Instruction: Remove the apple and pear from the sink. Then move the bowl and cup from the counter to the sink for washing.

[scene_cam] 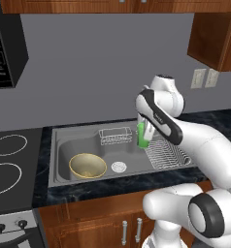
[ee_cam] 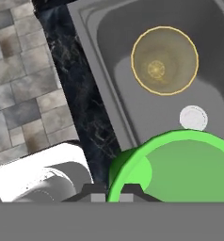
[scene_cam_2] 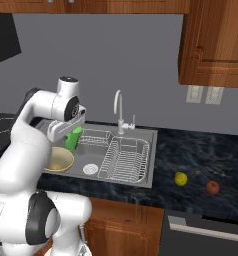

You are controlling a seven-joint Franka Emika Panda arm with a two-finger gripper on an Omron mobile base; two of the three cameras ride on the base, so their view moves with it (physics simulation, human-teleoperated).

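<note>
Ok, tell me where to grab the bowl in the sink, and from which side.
Take the bowl by its thin rim, from above, one finger inside and one outside. It sits upright, wide and shallow on the sink floor, so the basin walls would probably block a side approach.

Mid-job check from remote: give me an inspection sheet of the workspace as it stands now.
Surface: dark speckled counter, with the pear and apple resting on it right of the sink.
Job's things: bowl sits in the basin beside the drain; cup is held above the basin.
Clutter: wire racks in the sink.
Grippers: gripper shut on the cup's rim.
Cables: nothing seen.
Surroundings: faucet, stovetop, wall outlets, wooden cabinets.
</note>
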